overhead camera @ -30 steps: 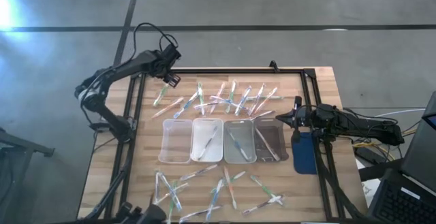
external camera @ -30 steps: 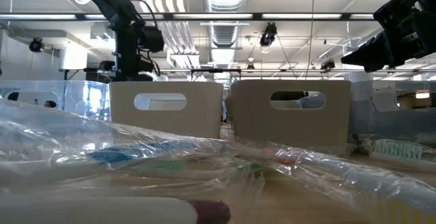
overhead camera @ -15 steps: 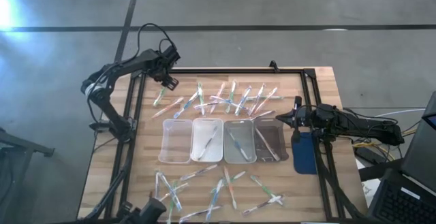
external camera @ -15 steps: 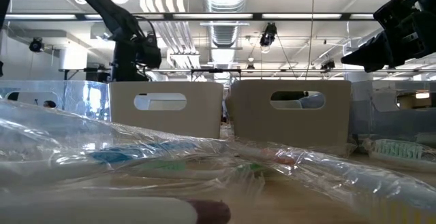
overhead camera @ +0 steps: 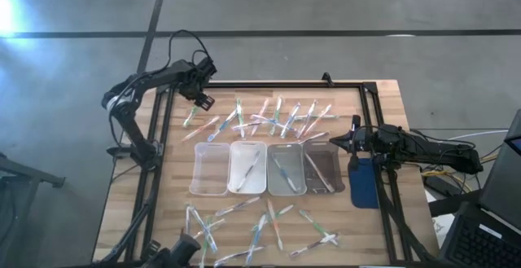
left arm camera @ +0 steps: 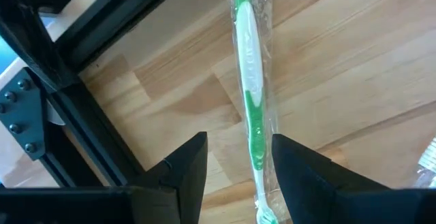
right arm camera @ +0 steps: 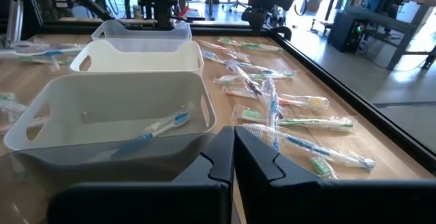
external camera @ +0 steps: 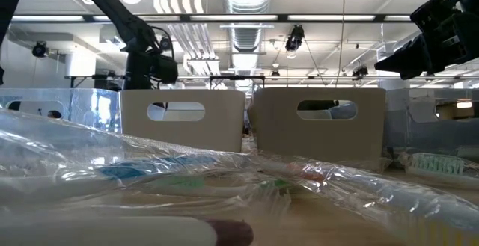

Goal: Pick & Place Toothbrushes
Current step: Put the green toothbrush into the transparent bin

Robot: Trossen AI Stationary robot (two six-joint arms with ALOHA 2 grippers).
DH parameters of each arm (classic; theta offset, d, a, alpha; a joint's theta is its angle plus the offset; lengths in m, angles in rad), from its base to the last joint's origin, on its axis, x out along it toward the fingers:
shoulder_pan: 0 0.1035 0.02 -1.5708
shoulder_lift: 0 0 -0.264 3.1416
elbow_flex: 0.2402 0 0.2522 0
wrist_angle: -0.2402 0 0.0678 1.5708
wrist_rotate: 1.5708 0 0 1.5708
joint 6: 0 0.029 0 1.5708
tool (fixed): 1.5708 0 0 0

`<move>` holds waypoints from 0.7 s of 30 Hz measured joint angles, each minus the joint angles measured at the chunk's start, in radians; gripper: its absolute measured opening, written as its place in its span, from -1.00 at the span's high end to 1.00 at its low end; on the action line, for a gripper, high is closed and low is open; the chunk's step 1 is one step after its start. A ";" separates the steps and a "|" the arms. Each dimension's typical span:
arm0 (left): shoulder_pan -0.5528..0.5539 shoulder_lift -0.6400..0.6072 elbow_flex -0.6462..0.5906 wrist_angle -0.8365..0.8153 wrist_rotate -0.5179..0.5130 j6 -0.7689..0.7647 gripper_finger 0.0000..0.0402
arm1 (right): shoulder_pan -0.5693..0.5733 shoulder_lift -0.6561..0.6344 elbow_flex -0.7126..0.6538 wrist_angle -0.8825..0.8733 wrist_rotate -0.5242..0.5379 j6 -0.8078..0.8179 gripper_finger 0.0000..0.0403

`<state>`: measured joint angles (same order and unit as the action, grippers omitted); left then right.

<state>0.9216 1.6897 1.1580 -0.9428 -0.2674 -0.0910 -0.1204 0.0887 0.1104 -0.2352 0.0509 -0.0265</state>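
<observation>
Many wrapped toothbrushes lie flat on the wooden table, in a far row (overhead camera: 273, 117) and a near row (overhead camera: 260, 223). One green toothbrush (left arm camera: 251, 94) lies apart at the far left (overhead camera: 191, 115). My left gripper (left arm camera: 240, 161) hangs open just above it, pointing steeply down, one finger on each side of its bristle end, touching nothing (overhead camera: 200, 99). My right gripper (right arm camera: 234, 149) is shut and waits level at the right end of the tray row (overhead camera: 335, 143).
Several trays (overhead camera: 210, 188) stand side by side across the table's middle; three of them hold a toothbrush (overhead camera: 251, 167). A black frame rail (left arm camera: 82, 125) runs close beside the green toothbrush. A blue object (overhead camera: 364, 185) lies under the right arm.
My left gripper has sunk toward the green toothbrush at the table's far left and tipped to point more steeply down. Its fingers stay open.
</observation>
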 joint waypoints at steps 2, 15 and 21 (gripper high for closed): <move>0.003 0.008 0.000 0.000 0.001 -0.001 0.17 | 0.000 0.000 0.000 0.000 0.000 0.000 0.96; 0.023 0.040 -0.001 0.008 0.023 0.000 0.17 | 0.000 0.000 0.000 0.000 0.000 0.000 0.96; 0.025 0.040 -0.001 0.008 0.048 0.000 0.17 | 0.000 0.000 0.000 0.000 0.000 0.000 0.96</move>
<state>0.9470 1.7298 1.1572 -0.9345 -0.2195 -0.0906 -0.1204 0.0883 0.1104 -0.2348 0.0507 -0.0265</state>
